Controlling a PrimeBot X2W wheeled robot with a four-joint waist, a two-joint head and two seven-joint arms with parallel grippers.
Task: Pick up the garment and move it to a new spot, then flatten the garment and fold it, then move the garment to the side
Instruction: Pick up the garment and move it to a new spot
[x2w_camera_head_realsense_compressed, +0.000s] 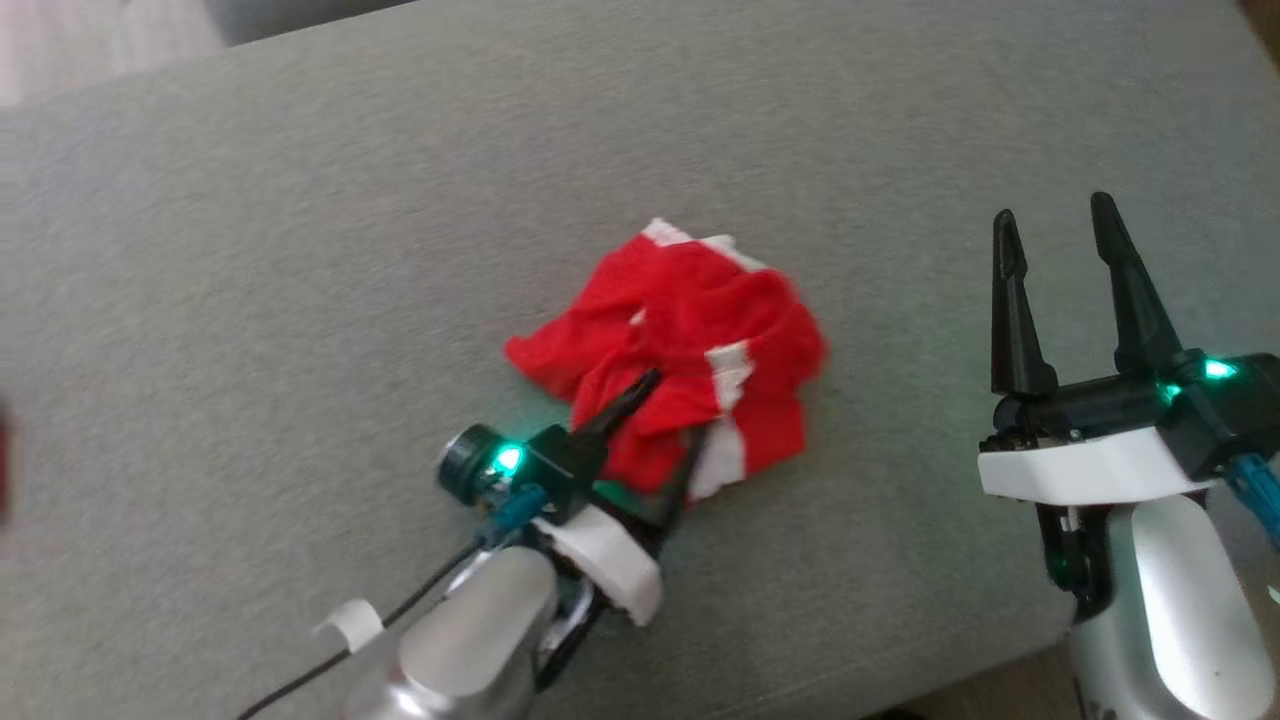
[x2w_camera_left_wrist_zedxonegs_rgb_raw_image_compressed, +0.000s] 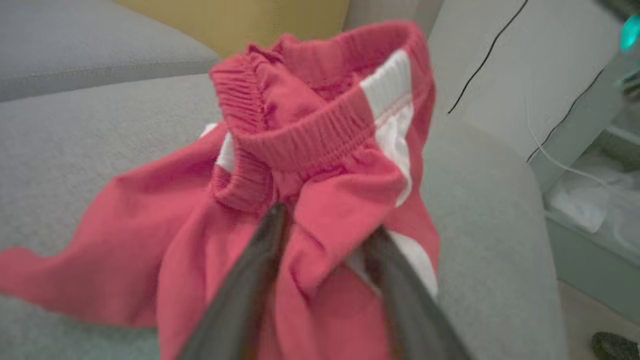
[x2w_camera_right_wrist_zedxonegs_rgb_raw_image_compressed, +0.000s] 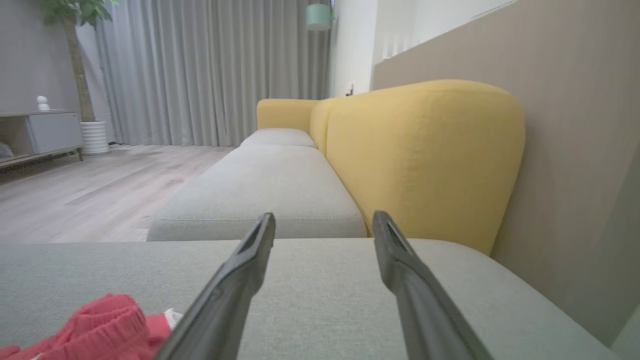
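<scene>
Straddling the red garment (x2w_camera_head_realsense_compressed: 700, 320), the left tool (x2w_camera_head_realsense_compressed: 677, 404) stands parted

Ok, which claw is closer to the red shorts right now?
Left. The left claw is at the near edge of the red shorts, fingers astride a bunch of fabric. The right claw sits well off to their right, over the cushion.
</scene>
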